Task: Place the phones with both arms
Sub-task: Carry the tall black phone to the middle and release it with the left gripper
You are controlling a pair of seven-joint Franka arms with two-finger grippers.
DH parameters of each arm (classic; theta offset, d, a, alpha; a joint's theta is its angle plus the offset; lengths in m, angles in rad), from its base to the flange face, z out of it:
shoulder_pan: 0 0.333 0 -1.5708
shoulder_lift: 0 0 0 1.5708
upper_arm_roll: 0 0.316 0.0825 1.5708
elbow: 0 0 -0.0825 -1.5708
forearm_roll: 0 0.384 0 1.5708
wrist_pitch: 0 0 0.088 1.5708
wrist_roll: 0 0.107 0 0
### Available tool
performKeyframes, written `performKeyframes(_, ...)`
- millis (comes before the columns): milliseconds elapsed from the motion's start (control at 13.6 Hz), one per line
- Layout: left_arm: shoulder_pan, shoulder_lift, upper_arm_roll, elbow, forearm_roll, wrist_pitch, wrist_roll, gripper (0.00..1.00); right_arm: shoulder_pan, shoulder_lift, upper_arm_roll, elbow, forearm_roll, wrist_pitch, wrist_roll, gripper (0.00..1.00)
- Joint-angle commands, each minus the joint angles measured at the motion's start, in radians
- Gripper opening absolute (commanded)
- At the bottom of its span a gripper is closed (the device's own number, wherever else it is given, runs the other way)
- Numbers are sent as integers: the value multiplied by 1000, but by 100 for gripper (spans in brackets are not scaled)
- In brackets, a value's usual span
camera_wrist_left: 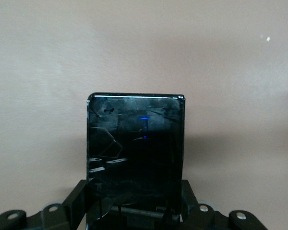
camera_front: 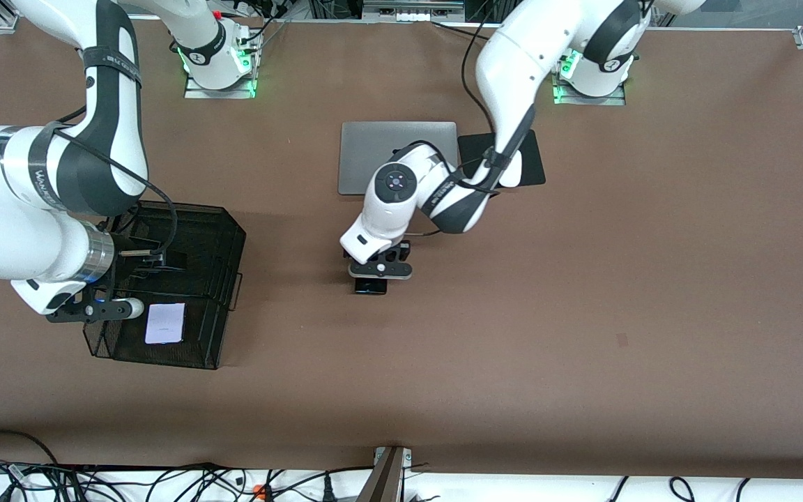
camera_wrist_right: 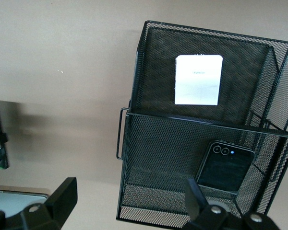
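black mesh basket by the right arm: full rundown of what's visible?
The black wire-mesh basket stands on the brown table toward the right arm's end, looking like fine metal mesh on a wire frame, with a wire handle on one wall. A divider splits it into two compartments. A pale lavender-white phone lies flat in one; a small black phone with twin camera lenses sits in the other. The open right gripper hangs over its edge, touching nothing.

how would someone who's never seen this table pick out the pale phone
Find the black wire-mesh basket toward the right arm's end of the table. The pale lavender-white squarish phone lies flat in its compartment nearest the front camera. The small black squarish phone in the next compartment is dark; this one is the only light thing inside.
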Motion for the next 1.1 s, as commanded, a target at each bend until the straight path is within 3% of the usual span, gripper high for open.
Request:
performKeyframes(0,-50,93,53,131,9,2,-15,0,8,-37,2,-39,5,-1,14,99)
performKeyframes(294,-76,105,62,145,9,13,-112,0,8,-37,2,-43,5,-3,19,99)
performKeyframes(367,-76,108,65,145,11,40,-129,38,8,-37,2,-43,5,-4,19,99)
performKeyframes(441,-76,110,65,145,11,45,-135,87,8,-37,2,-43,5,-4,19,99)
performKeyframes(514,-87,110,70,142,14,45,-164,100,8,-37,2,-43,5,-4,19,99)
performKeyframes(661,-125,104,148,142,8,33,-210,100,8,-39,2,-43,5,-6,19,99)
performKeyframes(808,-102,81,146,148,2,-59,-203,100,10,-42,2,-43,5,-7,19,99)
performKeyframes(1029,3,-32,128,145,-33,-201,-180,100,49,-53,2,-42,5,-12,75,99)
